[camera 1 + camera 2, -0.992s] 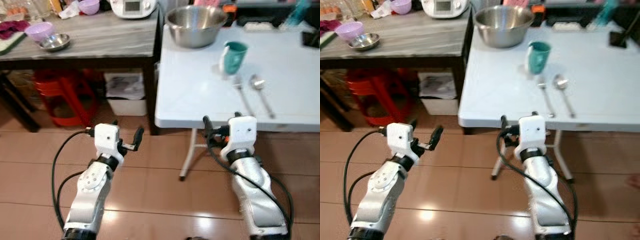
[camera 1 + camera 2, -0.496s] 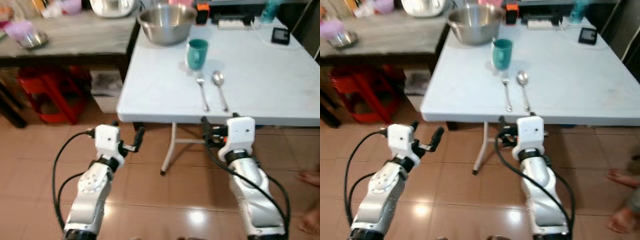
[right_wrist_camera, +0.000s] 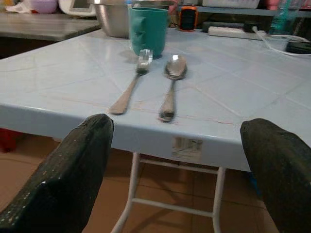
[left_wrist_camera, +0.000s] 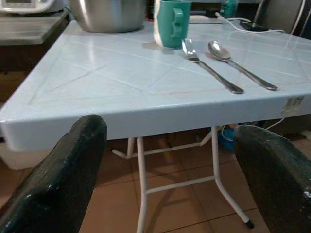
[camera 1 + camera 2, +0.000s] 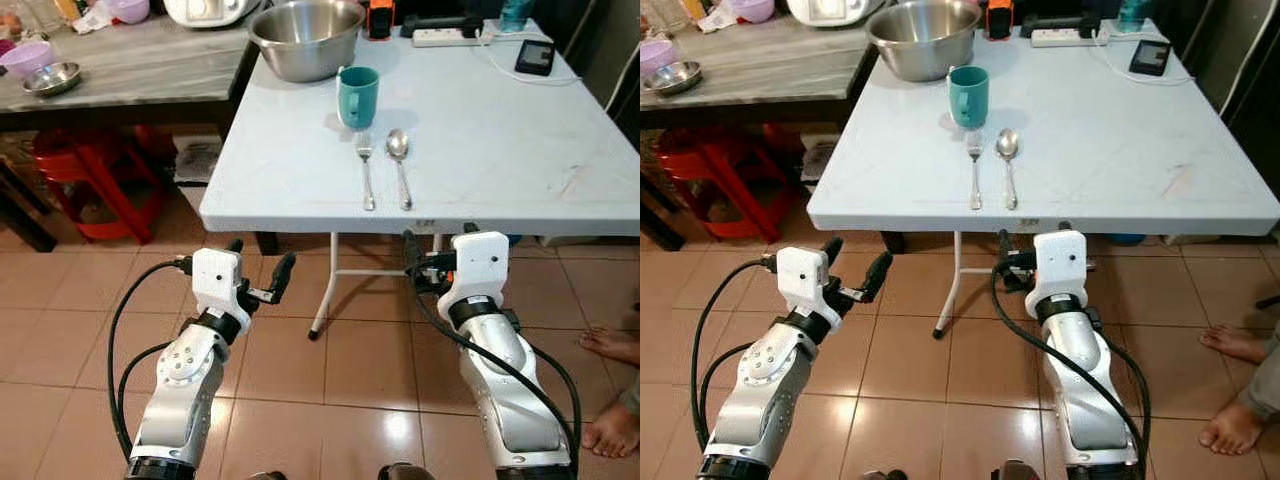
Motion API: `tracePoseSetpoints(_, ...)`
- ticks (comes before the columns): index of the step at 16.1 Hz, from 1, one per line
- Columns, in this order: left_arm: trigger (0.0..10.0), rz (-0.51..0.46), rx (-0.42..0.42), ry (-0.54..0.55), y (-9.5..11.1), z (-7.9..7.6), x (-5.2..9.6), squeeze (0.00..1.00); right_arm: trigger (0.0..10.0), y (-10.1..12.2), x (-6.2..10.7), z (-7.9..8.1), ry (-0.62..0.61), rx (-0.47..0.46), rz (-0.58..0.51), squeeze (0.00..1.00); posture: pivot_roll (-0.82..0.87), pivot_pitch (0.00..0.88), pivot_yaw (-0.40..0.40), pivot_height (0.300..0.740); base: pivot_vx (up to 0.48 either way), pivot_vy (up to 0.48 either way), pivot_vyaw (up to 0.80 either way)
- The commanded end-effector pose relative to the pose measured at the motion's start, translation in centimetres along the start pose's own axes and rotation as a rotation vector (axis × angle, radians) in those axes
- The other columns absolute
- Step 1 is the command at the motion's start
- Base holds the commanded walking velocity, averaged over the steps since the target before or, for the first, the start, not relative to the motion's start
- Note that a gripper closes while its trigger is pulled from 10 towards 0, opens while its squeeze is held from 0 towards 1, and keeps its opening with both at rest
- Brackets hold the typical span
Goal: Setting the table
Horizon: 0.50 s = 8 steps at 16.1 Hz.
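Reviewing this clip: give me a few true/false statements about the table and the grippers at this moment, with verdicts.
1. The fork and spoon lie side by side. True.
2. The teal cup lies tipped over. False: it stands upright.
3. The right gripper holds the spoon. False: it is open and empty, in front of the white table edge.
4. The left gripper is open. True.
5. The metal bowl sits on the floor. False: it sits on the table.

Both arms forward, left tool [image 5: 258, 272] and right tool [image 3: 177, 160] apparently spread, empty.
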<state>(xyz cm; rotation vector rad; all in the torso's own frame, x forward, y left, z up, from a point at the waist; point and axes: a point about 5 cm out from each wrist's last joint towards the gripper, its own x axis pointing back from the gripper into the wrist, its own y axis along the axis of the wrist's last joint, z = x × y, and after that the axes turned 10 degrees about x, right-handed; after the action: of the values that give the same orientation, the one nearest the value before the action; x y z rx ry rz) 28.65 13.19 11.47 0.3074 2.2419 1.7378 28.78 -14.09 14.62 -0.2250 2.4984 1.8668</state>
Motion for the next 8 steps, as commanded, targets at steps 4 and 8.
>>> tracePoseSetpoints(4,10.0,-0.015,-0.011,-0.009,0.32,0.24,0.36,0.0,10.0,0.49,-0.06,0.34,0.02,0.001,-0.024,0.0,-0.13,0.152,0.099,0.74,0.422,0.0,0.0)
tracePoseSetpoints(8,10.0,-0.014,-0.005,-0.014,0.22,0.15,0.4,0.0,10.0,0.47,0.0,0.34,0.025,0.005,-0.023,0.0,-0.13,0.153,0.095,0.74,0.446,0.0,0.0)
